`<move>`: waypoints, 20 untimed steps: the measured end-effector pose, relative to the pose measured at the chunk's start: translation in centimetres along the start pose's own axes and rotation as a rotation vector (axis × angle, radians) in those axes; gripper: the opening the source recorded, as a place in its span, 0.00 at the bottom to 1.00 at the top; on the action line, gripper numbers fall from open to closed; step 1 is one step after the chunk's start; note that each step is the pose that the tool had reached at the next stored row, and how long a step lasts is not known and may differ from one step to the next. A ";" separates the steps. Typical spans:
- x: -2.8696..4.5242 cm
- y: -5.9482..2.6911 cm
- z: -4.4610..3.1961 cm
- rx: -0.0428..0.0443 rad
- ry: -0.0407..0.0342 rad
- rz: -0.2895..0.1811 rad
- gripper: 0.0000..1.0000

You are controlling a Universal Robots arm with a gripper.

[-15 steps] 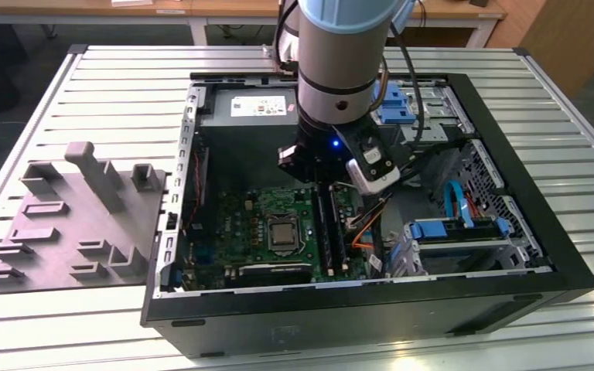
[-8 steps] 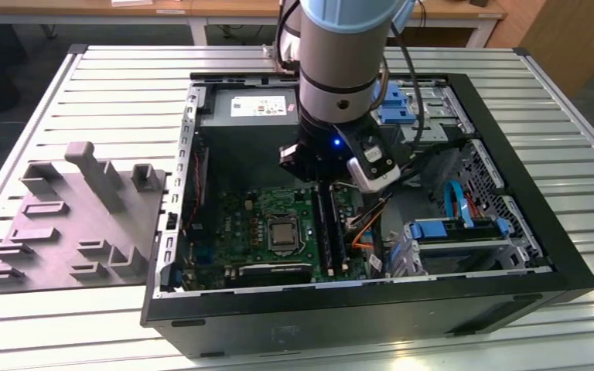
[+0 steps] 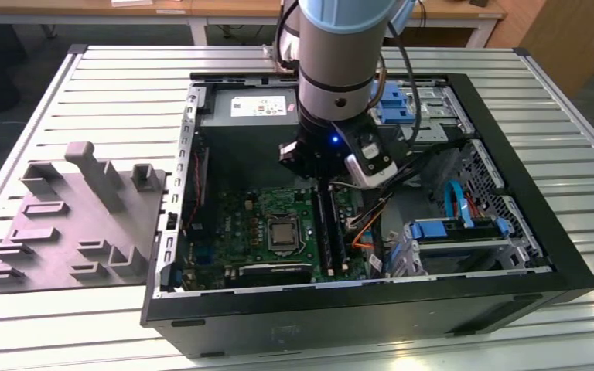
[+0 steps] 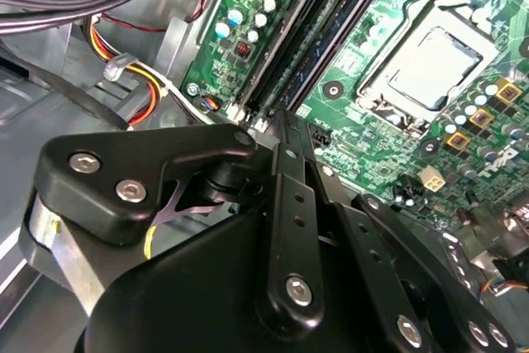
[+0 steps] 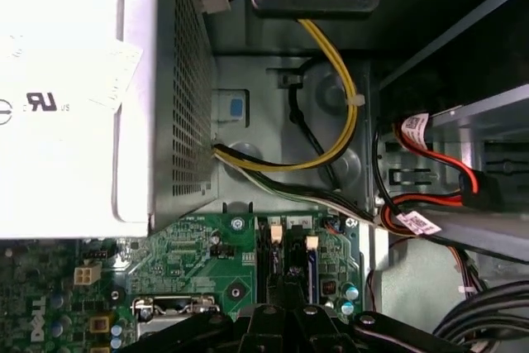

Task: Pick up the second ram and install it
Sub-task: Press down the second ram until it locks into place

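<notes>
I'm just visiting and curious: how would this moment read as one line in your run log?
gripper: low inside the computer case | position: over the memory slots of the motherboard | second ram: in slots, seating unclear

Even overhead light in the exterior view; the power supply [image 5: 66, 97] glares white in the first wrist view; the close pincer [image 4: 281, 134] is sharp.

Slatted metal table [image 3: 544, 100], wooden desks [image 3: 225, 9] behind, dark floor [image 3: 8, 42]
</notes>
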State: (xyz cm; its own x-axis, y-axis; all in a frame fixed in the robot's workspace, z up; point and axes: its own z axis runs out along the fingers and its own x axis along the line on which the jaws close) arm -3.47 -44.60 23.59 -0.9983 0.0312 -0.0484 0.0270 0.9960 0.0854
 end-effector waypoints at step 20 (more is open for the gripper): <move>0.27 0.97 1.21 -0.0036 0.0001 0.001 0.11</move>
State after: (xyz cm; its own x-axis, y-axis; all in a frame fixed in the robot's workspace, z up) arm -3.65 -43.53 22.45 -0.9983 0.0317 -0.0482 0.0273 0.9957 0.0890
